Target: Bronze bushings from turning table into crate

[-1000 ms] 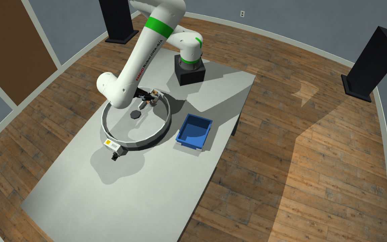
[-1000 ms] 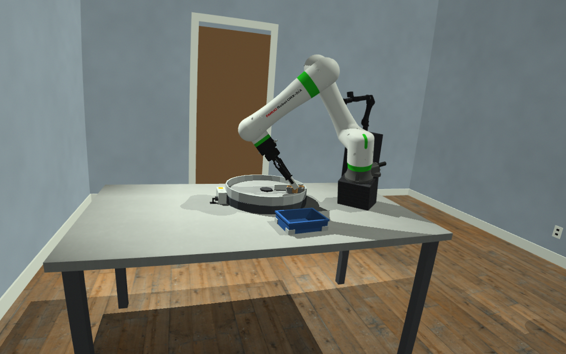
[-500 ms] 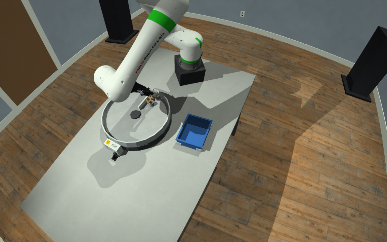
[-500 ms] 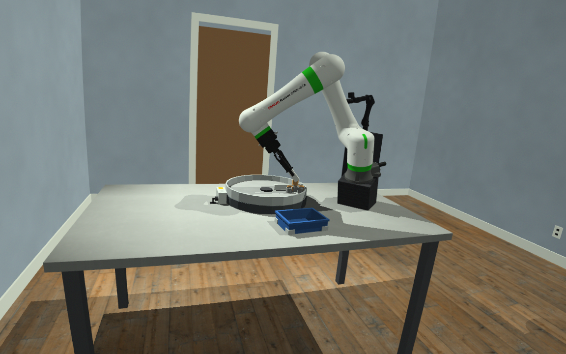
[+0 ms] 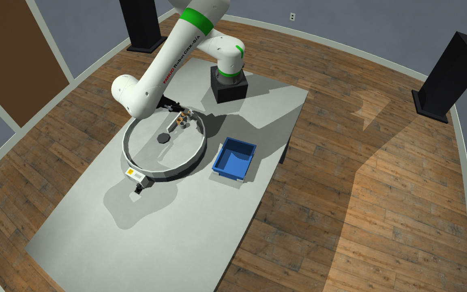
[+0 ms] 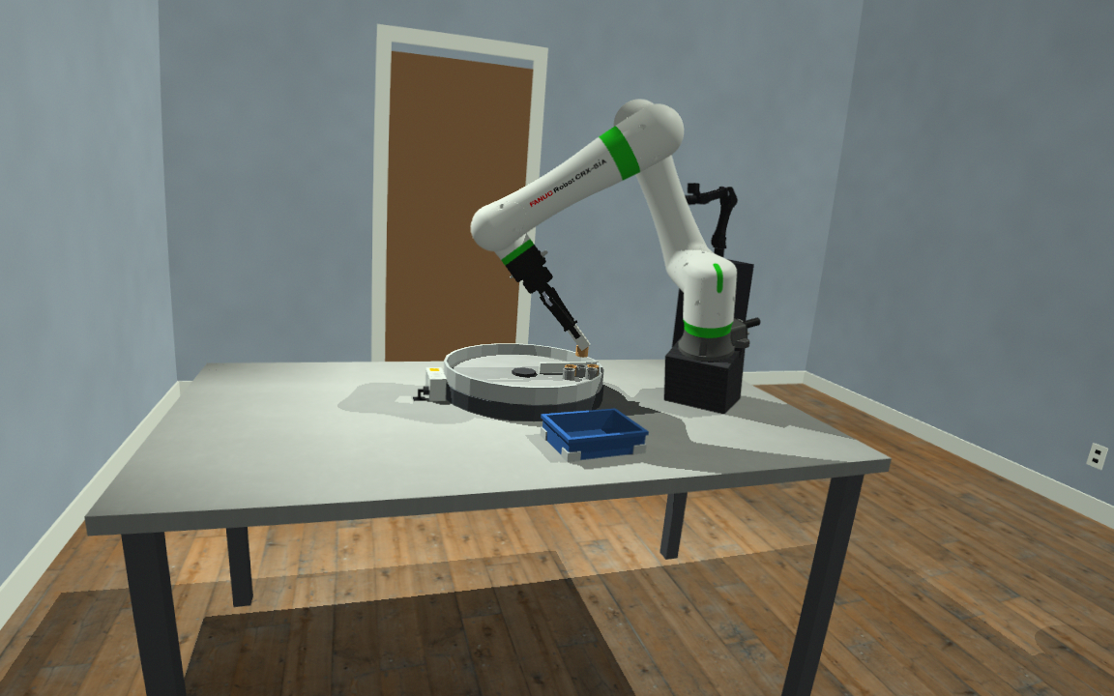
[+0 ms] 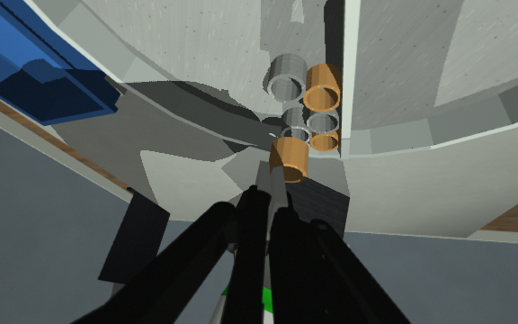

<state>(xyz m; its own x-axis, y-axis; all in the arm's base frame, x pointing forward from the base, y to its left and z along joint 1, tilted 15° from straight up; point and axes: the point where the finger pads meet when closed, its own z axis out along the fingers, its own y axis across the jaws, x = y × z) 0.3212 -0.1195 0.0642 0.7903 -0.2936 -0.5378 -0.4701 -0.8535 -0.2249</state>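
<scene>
My gripper (image 5: 185,110) (image 6: 580,339) (image 7: 267,177) is shut on the wall of a bronze bushing (image 6: 581,352) (image 7: 289,152), held just above the turning table (image 5: 140,152) (image 6: 500,394) (image 7: 187,49) near its rim. On the turning table, one bronze bushing (image 7: 324,74) stands against the guide plate and another bronze bushing (image 7: 324,148) stands nearer the rim. A steel bushing (image 7: 323,130) stands between them. Beside them stand a second steel bushing (image 7: 288,67) and a third steel bushing (image 7: 294,115), partly hidden by the held one. The blue crate (image 5: 236,163) (image 6: 604,447) (image 7: 4,36) looks empty.
The upright guide plate (image 5: 174,123) (image 6: 553,368) (image 7: 351,67) stands on the turning table beside the bushings. A dark hub (image 5: 163,138) (image 6: 523,372) is at its middle. The robot's black base block (image 5: 229,91) (image 6: 702,381) stands behind. A white drive box (image 5: 136,177) (image 6: 434,383) sits outside the rim.
</scene>
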